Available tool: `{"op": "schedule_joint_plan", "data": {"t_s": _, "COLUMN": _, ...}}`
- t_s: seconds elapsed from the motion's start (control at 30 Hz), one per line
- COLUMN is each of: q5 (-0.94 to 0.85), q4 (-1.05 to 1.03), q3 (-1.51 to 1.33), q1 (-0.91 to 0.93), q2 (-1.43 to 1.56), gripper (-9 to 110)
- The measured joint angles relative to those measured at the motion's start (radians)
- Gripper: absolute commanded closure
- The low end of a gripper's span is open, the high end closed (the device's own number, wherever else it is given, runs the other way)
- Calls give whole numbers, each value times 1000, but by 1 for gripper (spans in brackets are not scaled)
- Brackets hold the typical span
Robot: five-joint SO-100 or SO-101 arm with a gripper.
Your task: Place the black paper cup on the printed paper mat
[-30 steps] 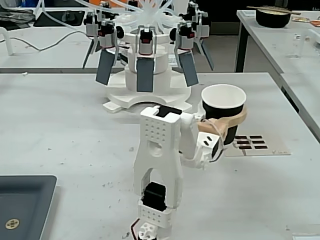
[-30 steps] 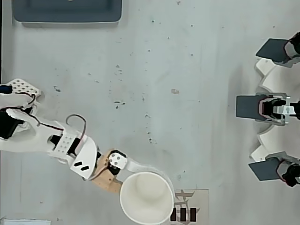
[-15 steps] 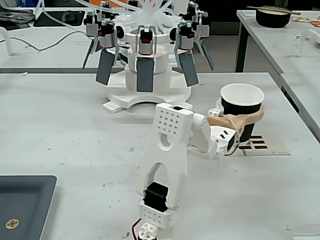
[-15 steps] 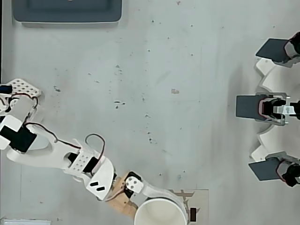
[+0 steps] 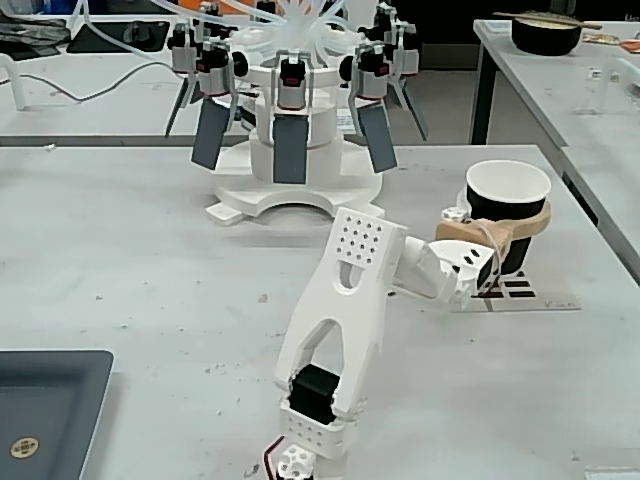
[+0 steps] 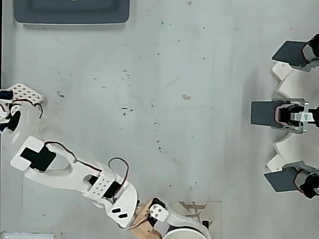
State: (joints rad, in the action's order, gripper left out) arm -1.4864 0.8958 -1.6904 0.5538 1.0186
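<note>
A white arm is reaching to the right across the grey table (image 5: 120, 250) in the fixed view, its gripper (image 5: 500, 228) wrapping tan fingers (image 5: 470, 229) around the cup (image 5: 508, 205) just below the white rim. The cup is standing upright in that grasp, over the left end of the mat (image 5: 525, 291), whose black bars are showing just in front of the cup's base; whether the base is touching the paper cannot be told. In the overhead view, only the top arc of the cup's rim (image 6: 187, 232) is showing at the bottom edge, with the mat (image 6: 215, 214) partly visible beside it and the gripper (image 6: 192, 226) curving around the rim. A white stand with dark panels (image 5: 290, 120) is sitting behind the arm, and a dark tray (image 5: 45, 410) is lying at the lower left corner.
</note>
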Motion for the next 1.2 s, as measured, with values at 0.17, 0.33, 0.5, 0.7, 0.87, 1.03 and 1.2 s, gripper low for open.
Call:
{"op": "schedule_joint_plan", "data": {"t_s": 0.17, "q5": 0, "q4": -6, "q3": 106, "q1": 0, "q2": -91, "gripper": 92}}
{"op": "schedule_joint_plan", "data": {"t_s": 0.33, "q5": 0, "q4": -26, "q3": 206, "q1": 2, "q2": -164, "gripper": 92}}
{"op": "schedule_joint_plan", "data": {"t_s": 0.5, "q5": 0, "q4": -66, "q3": 322, "q1": 2, "q2": -261, "gripper": 92}}
{"op": "schedule_joint_plan", "data": {"t_s": 0.7, "q5": 0, "q4": -77, "q3": 379, "q1": 2, "q2": -310, "gripper": 92}}
{"op": "schedule_joint_plan", "data": {"t_s": 0.87, "q5": 0, "q4": -77, "q3": 397, "q1": 2, "q2": -353, "gripper": 92}}
{"op": "schedule_joint_plan", "data": {"t_s": 1.03, "q5": 0, "q4": -77, "q3": 420, "q1": 2, "q2": -388, "gripper": 92}}
{"op": "schedule_joint_plan", "data": {"t_s": 1.2, "q5": -2, "q4": -77, "q3": 433, "q1": 2, "q2": -407, "gripper": 89}}
